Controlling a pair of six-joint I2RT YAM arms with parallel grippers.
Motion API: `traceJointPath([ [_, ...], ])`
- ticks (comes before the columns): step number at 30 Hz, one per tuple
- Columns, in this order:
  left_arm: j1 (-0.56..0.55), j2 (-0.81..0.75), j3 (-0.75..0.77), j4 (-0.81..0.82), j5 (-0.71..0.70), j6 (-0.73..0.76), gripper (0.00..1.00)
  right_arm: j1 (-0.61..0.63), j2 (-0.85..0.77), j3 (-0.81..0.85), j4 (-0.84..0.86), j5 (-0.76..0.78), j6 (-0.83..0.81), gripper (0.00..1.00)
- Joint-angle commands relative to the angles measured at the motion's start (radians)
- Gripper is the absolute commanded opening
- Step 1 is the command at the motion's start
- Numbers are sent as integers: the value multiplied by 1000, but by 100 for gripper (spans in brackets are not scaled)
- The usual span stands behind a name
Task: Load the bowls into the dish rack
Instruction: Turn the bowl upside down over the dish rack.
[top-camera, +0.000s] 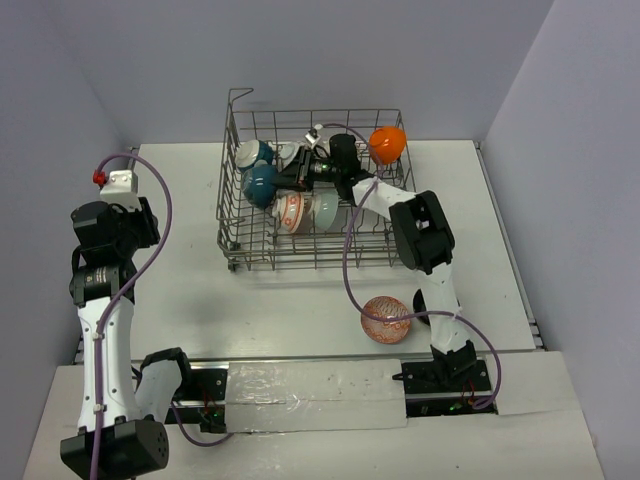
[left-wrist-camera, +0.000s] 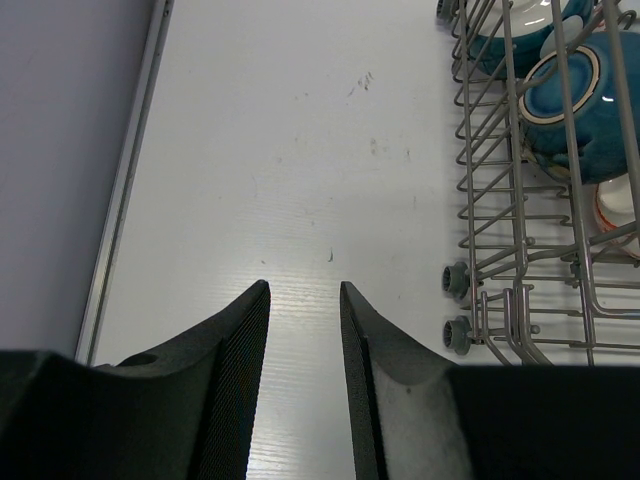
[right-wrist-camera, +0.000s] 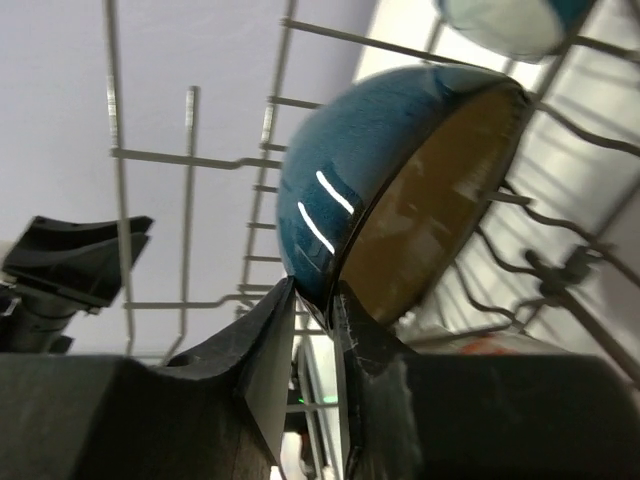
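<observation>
Top external view: the dish rack (top-camera: 229, 190) sits on the far middle of the bench (top-camera: 180, 290), with its raised loop at the far left corner and its back rim close to the rear wall. A broad stretch of bare bench lies to its left and a narrower one to its right. Another band runs between its near rim and the arm bases.

The right arm (top-camera: 425, 235) crosses the rack's near right corner and reaches leftward inside. A teal bowl (top-camera: 262, 184) stands on edge by the rack's left wall, with a second teal bowl (top-camera: 254, 154) just behind it. A white-and-orange bowl (top-camera: 290, 211) and a pale bowl (top-camera: 325, 208) sit nearer the front. An orange bowl (top-camera: 388, 142) is at the far right corner, up at rim height. A red-patterned bowl (top-camera: 386, 320) lies on the bench outside the rack, just beside the right arm's lower link and near the front edge.

Right wrist view: the right tool (right-wrist-camera: 315, 292) has its tips narrowly parted, one on either side of the teal bowl's lower rim. Whether they press on the rim cannot be told.

Left wrist view: the left tool (left-wrist-camera: 303, 290) hangs over the bench with its fingers spread, and bench surface shows in the gap. The rack's casters (left-wrist-camera: 457, 280) stand off to the right of the picture. A metal strip (left-wrist-camera: 125, 190) marks the bench's left edge.
</observation>
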Motion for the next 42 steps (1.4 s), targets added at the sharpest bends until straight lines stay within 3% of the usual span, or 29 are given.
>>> traceJointPath([
  [1,6,-15,-6,32,27,-20,40,-32,-79,65,-116,11,-125,28],
  [8,6,-21,-12,34,31,-20,40,-33,-85,125,-217,25,-197,32],
  [18,8,-29,-18,35,36,-20,41,-33,-88,198,-363,69,-320,46],
  [33,11,-43,-31,40,45,-20,41,-35,-125,252,-404,58,-392,49],
  [42,13,-77,-46,66,8,-15,42,-43,-240,480,-719,12,-693,50],
])
